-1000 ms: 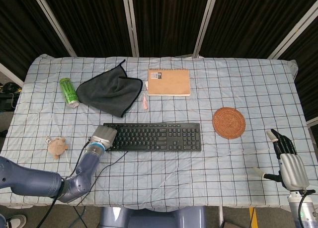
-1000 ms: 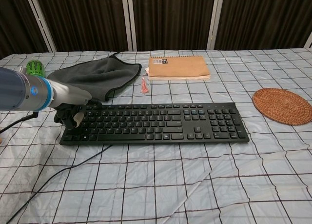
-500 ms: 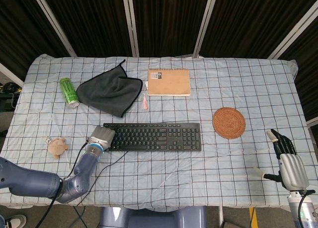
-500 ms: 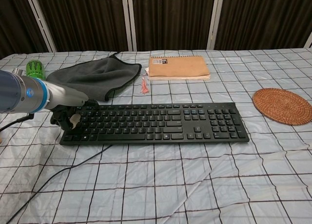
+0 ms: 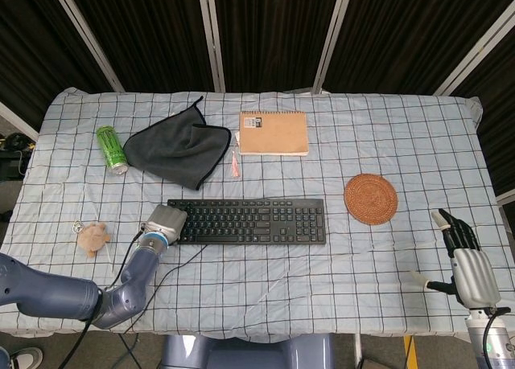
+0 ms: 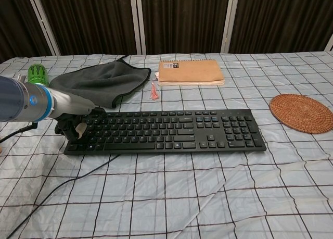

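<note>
My left hand at the keyboard's end

My left hand (image 6: 73, 125) is at the left end of the black keyboard (image 6: 166, 130), which lies flat mid-table, not lifted; my right hand (image 5: 464, 248) idles empty, fingers apart; grey cloth (image 5: 175, 149) beyond.

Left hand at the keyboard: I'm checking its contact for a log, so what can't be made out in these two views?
- Left hand: head view shows only its back; the fingers are hidden beneath.
- Chest view: the dark fingers merge with the black keyboard, so a grip or mere touch is unclear.
- Right hand: outside the chest view.
- Notebook label: too small to read.
</note>
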Available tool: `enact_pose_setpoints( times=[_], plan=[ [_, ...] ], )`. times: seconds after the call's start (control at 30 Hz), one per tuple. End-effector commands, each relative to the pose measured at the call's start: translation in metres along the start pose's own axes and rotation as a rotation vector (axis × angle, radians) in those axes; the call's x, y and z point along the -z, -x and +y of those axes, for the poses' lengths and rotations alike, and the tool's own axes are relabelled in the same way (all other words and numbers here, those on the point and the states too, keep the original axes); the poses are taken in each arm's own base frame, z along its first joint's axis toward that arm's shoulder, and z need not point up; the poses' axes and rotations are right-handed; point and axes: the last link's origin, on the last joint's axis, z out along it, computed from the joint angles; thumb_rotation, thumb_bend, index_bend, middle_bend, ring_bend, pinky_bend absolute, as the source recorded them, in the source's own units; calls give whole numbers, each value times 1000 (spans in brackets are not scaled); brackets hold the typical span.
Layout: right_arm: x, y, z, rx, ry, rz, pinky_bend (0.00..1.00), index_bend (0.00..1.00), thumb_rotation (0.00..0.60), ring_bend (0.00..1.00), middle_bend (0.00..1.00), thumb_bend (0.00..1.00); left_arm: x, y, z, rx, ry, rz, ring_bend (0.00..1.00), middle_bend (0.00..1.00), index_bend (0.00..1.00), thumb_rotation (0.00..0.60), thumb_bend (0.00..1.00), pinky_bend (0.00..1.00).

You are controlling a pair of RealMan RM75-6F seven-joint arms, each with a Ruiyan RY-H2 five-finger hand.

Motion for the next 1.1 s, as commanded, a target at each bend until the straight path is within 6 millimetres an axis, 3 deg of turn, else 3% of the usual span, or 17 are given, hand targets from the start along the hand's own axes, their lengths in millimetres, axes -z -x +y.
enact_pose_setpoints(
  times=[0.03, 0.23, 0.33, 0.4, 0.5, 0.57, 0.67, 0.77, 0.83, 1.1],
  plan=[
    [0, 0, 0, 0, 0, 0, 0, 0, 600, 0, 0, 73, 0, 0, 0, 1, 1, 1, 670, 833, 17, 600, 792, 465],
    [0, 0, 0, 3, -1, -1, 0, 0, 600, 0, 0, 73, 2, -3, -2, 12, -1, 15, 666, 827, 17, 600, 796, 462],
    [0, 0, 1, 4, 0, 0, 0, 0, 600, 0, 0, 73, 6, -12, -4, 39, 4, 64, 618, 778, 17, 600, 795, 420],
    [0, -1, 1, 6, -1, 0, 0, 0, 600, 0, 0, 72, 13, -19, -6, 53, 19, 120, 534, 684, 8, 600, 785, 353],
    [0, -1, 1, 7, -2, 3, 0, 0, 600, 0, 0, 72, 35, -26, -14, 72, 53, 262, 312, 421, 0, 600, 705, 239],
    [0, -1, 2, 8, -3, 3, 0, 0, 600, 0, 0, 73, 51, -22, -22, 86, 71, 349, 139, 181, 0, 600, 576, 136],
    [0, -1, 1, 13, -8, 5, 0, 0, 600, 0, 0, 74, 83, -4, -40, 118, 82, 436, 2, 6, 0, 600, 372, 12],
    [1, -1, 0, 26, -12, 7, 0, 0, 600, 0, 0, 73, 111, 23, -64, 117, 53, 464, 0, 0, 0, 600, 159, 0],
    [2, -1, 0, 29, -13, 7, 0, 0, 600, 0, 0, 73, 121, 33, -73, 121, 48, 480, 0, 0, 0, 600, 80, 0],
    [2, 1, -2, 55, -23, 15, 0, 0, 600, 0, 0, 72, 160, 88, -122, 155, -37, 619, 0, 0, 0, 600, 15, 0]
  ],
)
